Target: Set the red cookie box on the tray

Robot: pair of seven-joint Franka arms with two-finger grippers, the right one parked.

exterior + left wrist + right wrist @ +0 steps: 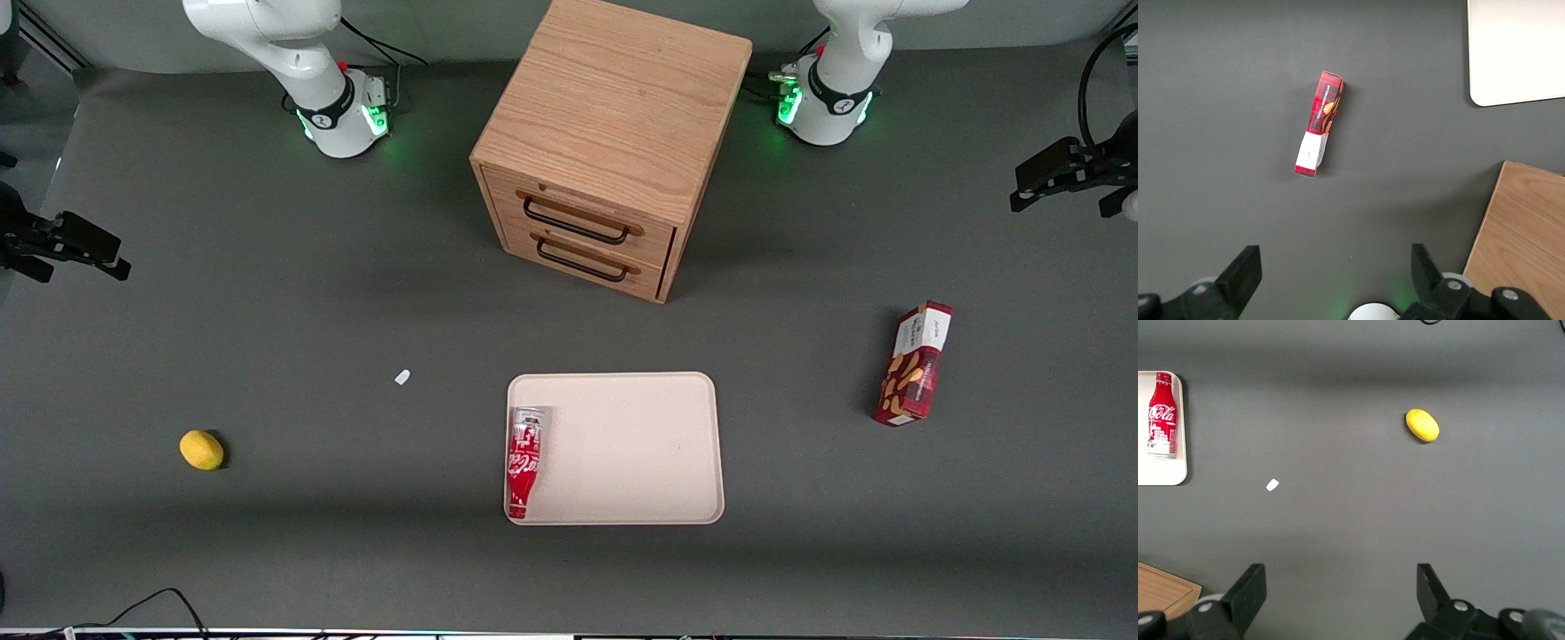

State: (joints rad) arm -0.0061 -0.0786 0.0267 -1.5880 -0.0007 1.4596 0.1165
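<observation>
Box (913,364) is lying on the desk (267,311), at three o'clock from the tray (640,444). End effector (1331,273) is being held open high above; it should be lowered across the narrow sides.

Surface: dark grey matte table (267,311)
On it: wooden two-drawer cabinet (605,142), cream-beige rectangular tray (640,444), dark-red plaid cookie box (914,363), yellow lemon (202,449), small white scrap (402,377)
Gripper (1331,273): high above table, fingers apart
</observation>
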